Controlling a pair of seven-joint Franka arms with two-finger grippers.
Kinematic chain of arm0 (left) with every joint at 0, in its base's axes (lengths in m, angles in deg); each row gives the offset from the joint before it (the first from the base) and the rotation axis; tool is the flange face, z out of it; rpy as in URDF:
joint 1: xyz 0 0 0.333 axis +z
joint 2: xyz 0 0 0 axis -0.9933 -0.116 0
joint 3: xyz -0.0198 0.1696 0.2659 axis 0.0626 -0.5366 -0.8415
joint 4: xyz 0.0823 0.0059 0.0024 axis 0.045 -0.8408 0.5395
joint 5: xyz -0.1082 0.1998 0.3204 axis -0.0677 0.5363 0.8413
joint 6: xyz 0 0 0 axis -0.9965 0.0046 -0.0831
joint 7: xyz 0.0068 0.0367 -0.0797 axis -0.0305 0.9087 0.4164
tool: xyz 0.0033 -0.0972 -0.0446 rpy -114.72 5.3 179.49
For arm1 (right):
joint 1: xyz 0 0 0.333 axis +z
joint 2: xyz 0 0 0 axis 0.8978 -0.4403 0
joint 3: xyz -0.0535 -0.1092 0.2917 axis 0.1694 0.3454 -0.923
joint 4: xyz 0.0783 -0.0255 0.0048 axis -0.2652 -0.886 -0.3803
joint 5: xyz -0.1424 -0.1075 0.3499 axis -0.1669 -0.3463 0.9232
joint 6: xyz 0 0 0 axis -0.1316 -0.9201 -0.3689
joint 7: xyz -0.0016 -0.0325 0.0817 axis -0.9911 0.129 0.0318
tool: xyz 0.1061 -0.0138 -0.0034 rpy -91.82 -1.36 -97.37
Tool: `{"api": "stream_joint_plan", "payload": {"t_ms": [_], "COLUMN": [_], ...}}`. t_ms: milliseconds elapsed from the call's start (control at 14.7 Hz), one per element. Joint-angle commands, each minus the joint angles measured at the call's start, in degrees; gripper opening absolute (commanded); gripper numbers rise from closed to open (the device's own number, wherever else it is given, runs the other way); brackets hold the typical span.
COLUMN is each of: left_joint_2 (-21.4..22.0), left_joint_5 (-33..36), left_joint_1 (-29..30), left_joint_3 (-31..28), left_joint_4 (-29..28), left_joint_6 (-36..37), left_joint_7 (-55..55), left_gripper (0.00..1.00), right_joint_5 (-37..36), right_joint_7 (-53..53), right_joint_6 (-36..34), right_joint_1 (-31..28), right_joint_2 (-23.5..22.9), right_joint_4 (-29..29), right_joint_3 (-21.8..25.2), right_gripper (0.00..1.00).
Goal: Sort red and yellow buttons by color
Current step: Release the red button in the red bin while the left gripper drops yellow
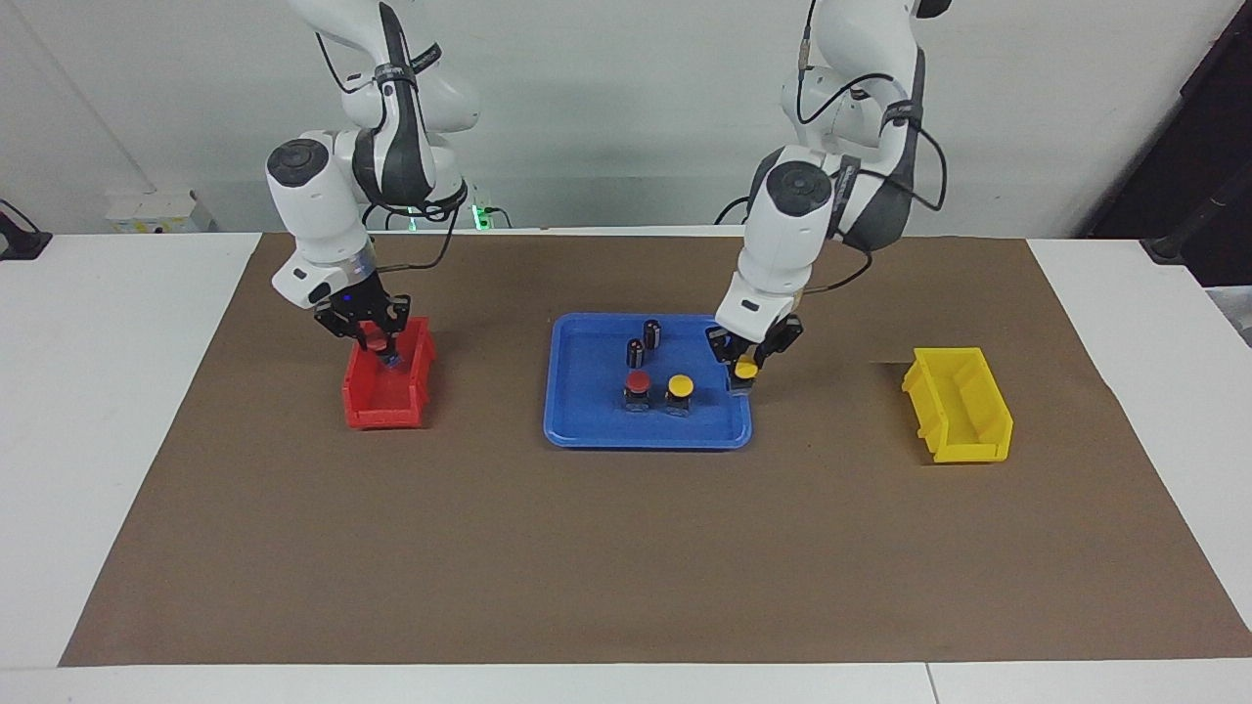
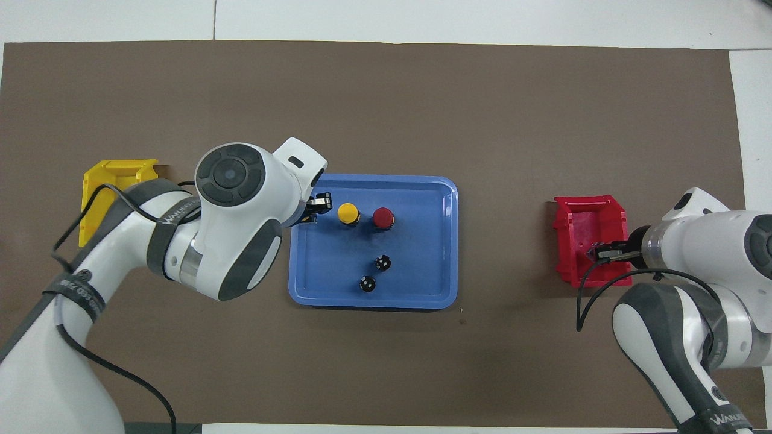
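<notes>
The left end effector (image 1: pixel 745 371) is clamped on a yellow-capped push-button (image 1: pixel 746 371), lifted over the blue plastic tray's (image 1: pixel 587 430) edge, presumably bound for the yellow plastic bin (image 1: pixel 959 406). The right end effector (image 1: pixel 377 344) grips a red-capped push-button (image 1: pixel 376 344) over the red plastic bin (image 1: pixel 386 396), ready for release. One red-capped button (image 1: pixel 637 383) and one yellow-capped button (image 1: pixel 679 387) stand in the tray.

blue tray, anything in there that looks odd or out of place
Nothing spilled or tipped. The blue tray does hold two black cylinders with no coloured caps, standing upright nearer the robots than the red button and yellow button; neither bin's colour suits them.
</notes>
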Motion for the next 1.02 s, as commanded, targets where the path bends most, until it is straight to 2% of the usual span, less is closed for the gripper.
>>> {"api": "stream_joint_plan", "payload": {"t_ms": [0,136,272,340,476,749,817,953], "left_joint_2": [5.54,5.82,6.87,7.83,7.5,5.3,5.21,5.12], "left_joint_5": [-0.59,-0.41,-0.24,-0.24,-0.24,-0.15,-0.15,0.03], "left_joint_1": [9.95,18.47,26.39,29.3,30.47,31.17,31.26,31.35], "left_joint_3": [-0.05,-0.14,-0.22,-0.22,-0.22,-0.22,-0.22,-0.31], "left_joint_4": [1.3,0.24,-2.91,-5.89,-9.77,-13.02,-14.78,-18.03], "left_joint_6": [7.86,7.62,4.12,0.09,-6.77,-13.12,-15.57,-18.83], "left_joint_7": [-11.67,-21.6,-32.06,-35.5,-36.5,-37.12,-37.12,-37.99], "left_gripper": [0.01,0.01,0.01,0.01,0.01,0.01,0.01,0.01], "right_joint_5": [1.03,1.03,1.03,1.03,1.03,1.03,1.21,1.91], "right_joint_7": [0.82,0.47,0.73,1.08,1.78,1.62,-0.3,-11.25], "right_joint_6": [2.02,2.02,2.02,1.94,-0.16,-15.34,-18.42,-23.18], "right_joint_1": [-0.21,-0.03,-0.03,-0.12,-0.12,0.14,1.88,9.16], "right_joint_2": [0.77,0.77,0.69,0.6,-0.19,-1.16,-2.29,-6.76], "right_joint_4": [-1.83,-1.91,-1.74,-1.39,1.32,15.01,18.96,28.89], "right_joint_3": [-0.21,-0.3,-0.3,-0.3,-0.3,-1.0,-1.78,-2.05], "right_gripper": [0.22,0.25,0.47,0.59,0.63,0.64,0.65,0.68]}}
